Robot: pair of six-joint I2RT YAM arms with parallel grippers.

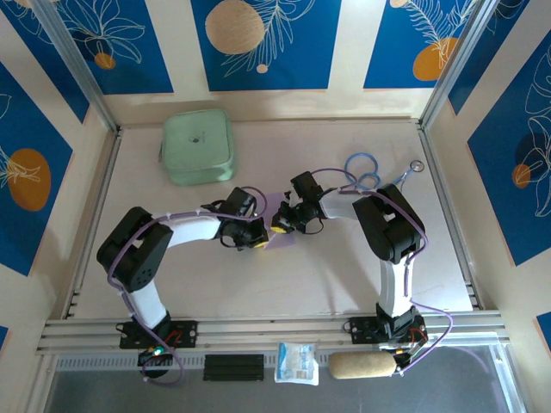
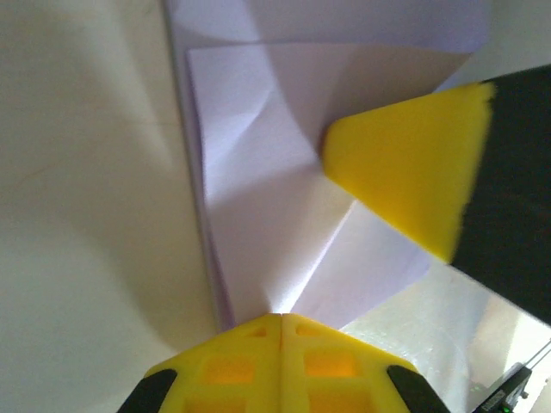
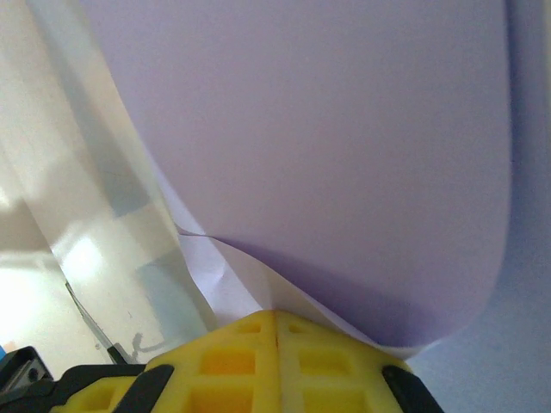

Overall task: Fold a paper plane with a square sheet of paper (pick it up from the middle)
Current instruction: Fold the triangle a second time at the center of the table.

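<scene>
The square sheet of paper (image 1: 281,237) is pale lilac and lies between my two grippers on the middle of the table. In the left wrist view the paper (image 2: 267,198) shows folded layers and diagonal creases running down to my left gripper (image 2: 281,317), which is shut on its edge. My right gripper (image 3: 275,314) is shut on curved layers of the same paper (image 3: 327,155). One yellow fingertip (image 2: 405,163) of the right gripper presses the sheet from the right. From above, the left gripper (image 1: 256,241) and right gripper (image 1: 281,225) nearly touch. The paper plane is not yet finished.
A mint-green pouch (image 1: 198,146) lies at the back left. A blue cable loop (image 1: 362,168) and a small metal ring (image 1: 417,165) lie at the back right. On the near ledge sit a white packet (image 1: 297,361) and a beige roll (image 1: 362,366).
</scene>
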